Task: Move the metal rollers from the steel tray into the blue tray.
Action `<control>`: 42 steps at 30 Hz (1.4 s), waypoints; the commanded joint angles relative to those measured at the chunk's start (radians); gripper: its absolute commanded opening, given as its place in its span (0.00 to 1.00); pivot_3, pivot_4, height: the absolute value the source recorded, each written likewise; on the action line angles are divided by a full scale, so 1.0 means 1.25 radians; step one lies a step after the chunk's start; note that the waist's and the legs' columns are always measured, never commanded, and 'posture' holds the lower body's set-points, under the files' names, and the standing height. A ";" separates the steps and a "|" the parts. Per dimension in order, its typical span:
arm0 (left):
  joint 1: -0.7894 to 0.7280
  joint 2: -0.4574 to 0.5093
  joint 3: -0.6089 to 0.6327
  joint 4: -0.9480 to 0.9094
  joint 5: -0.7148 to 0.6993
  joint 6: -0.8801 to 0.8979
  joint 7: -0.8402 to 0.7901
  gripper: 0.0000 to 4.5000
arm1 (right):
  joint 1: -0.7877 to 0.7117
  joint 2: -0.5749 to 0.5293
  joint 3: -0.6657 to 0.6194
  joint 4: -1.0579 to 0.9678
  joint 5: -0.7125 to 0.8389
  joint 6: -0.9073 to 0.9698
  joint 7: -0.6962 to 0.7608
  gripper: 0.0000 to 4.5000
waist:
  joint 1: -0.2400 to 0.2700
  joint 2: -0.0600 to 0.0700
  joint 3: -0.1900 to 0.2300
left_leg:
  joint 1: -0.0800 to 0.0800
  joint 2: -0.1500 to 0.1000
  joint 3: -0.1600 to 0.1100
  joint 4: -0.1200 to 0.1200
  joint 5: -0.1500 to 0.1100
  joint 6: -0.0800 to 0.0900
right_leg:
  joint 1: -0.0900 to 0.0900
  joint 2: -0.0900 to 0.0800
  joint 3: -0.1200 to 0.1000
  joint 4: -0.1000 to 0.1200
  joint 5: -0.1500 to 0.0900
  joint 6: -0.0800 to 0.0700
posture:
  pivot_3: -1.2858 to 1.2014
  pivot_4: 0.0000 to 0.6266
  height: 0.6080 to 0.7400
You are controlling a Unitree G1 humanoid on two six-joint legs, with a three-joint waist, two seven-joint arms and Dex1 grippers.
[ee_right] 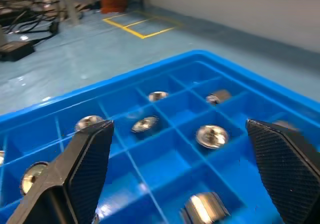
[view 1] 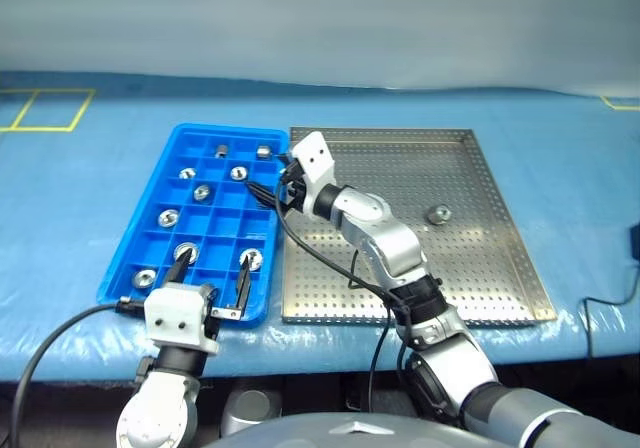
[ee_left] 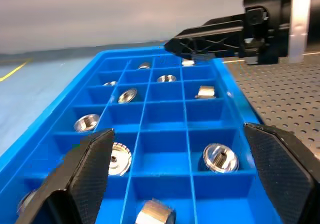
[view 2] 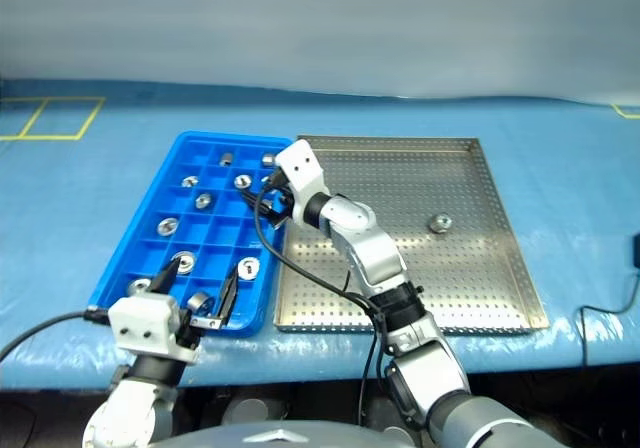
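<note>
The blue tray (view 1: pixel 212 226) lies on the left with several metal rollers (view 1: pixel 168 217) in its compartments. To its right sits the steel tray (view 1: pixel 500 268), with one roller (view 1: pixel 438 213) on its perforated floor. My left gripper (view 1: pixel 213 283) hovers open over the blue tray's near edge, a roller (ee_left: pixel 220 158) just beyond its fingertips and nothing between them. Reaching across the steel tray's left side, my right gripper (view 1: pixel 272 190) stands open and empty over the blue tray's far right compartments, above a roller (ee_right: pixel 212 135).
Both trays rest on a table under a blue cloth (view 1: pixel 90 198). Yellow tape lines (view 1: pixel 45 110) mark its far left corner. A black cable (view 1: pixel 612 298) runs over the right side. The table's front edge (view 1: pixel 330 353) lies nearer to me than my left gripper's fingers.
</note>
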 commanded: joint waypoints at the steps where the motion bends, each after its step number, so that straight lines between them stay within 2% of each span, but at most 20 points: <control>1: -0.086 0.023 0.031 -0.029 -0.043 0.070 -0.042 1.00 | 0.042 -0.018 -0.039 -0.110 -0.016 0.028 -0.067 0.99 | -0.040 0.000 0.000 | 0.000 0.000 0.000 0.000 0.000 0.000 | 0.000 0.000 0.000 0.000 0.001 -0.001 | 0.53 0.24 1.00; 5: -0.195 0.051 0.048 0.001 -0.082 0.131 -0.086 1.00 | 0.092 -0.024 -0.075 -0.173 -0.034 0.060 -0.143 0.99 | -0.109 0.000 0.000 | 0.002 0.000 0.001 0.000 0.000 0.000 | 0.000 0.000 0.002 0.002 0.005 -0.001 | 0.48 0.24 1.00; 10: -0.313 0.055 0.056 0.051 -0.117 0.220 -0.105 1.00 | 0.139 -0.033 -0.099 -0.232 -0.043 0.083 -0.191 0.99 | -0.161 0.000 -0.001 | 0.002 0.000 0.001 0.000 0.000 0.001 | 0.000 0.001 0.004 0.003 0.005 0.000 | 0.46 0.24 1.00; 16: -0.478 -0.004 0.062 0.138 -0.187 0.402 -0.086 1.00 | 0.196 -0.047 -0.127 -0.294 -0.060 0.101 -0.249 0.99 | -0.186 -0.001 -0.001 | 0.003 -0.001 0.002 0.001 0.000 0.001 | 0.001 0.001 0.006 0.002 0.006 0.002 | 0.44 0.24 1.00; 20: -0.592 -0.042 0.069 0.211 -0.201 0.452 -0.075 1.00 | 0.243 -0.051 -0.153 -0.339 -0.054 0.125 -0.274 0.99 | -0.201 -0.001 -0.001 | 0.002 -0.002 0.002 0.001 0.000 0.001 | 0.001 0.000 0.008 0.002 0.007 0.003 | 0.43 0.24 1.00; 25: -0.760 -0.050 0.042 0.387 -0.155 0.422 -0.082 1.00 | 0.275 -0.063 -0.162 -0.365 -0.061 0.133 -0.290 0.99 | -0.217 -0.001 -0.001 | 0.002 -0.003 0.003 0.001 0.001 0.002 | 0.001 0.000 0.009 0.002 0.008 0.004 | 0.42 0.24 1.00; 29: -0.900 -0.039 -0.016 0.592 -0.116 0.365 -0.153 1.00 | 0.298 -0.059 -0.176 -0.393 -0.061 0.137 -0.313 0.99 | -0.236 -0.001 -0.001 | 0.003 -0.005 0.003 0.001 0.001 0.003 | 0.001 0.000 0.013 0.002 0.008 0.006 | 0.40 0.24 1.00; 35: -1.028 -0.072 -0.038 0.839 -0.088 0.251 -0.218 1.00 | 0.370 -0.053 -0.183 -0.465 -0.063 0.153 -0.338 0.99 | -0.289 -0.001 -0.002 | 0.001 -0.009 0.006 0.001 0.001 0.007 | 0.000 -0.001 0.021 0.000 0.009 0.010 | 0.36 0.24 1.00; 42: -1.129 -0.109 -0.022 1.081 -0.045 0.129 -0.209 1.00 | 0.436 -0.032 -0.189 -0.524 -0.063 0.164 -0.371 0.99 | -0.365 -0.001 -0.001 | 0.001 -0.013 0.008 0.001 0.000 0.011 | 0.000 -0.004 0.025 0.000 0.008 0.015 | 0.32 0.24 1.00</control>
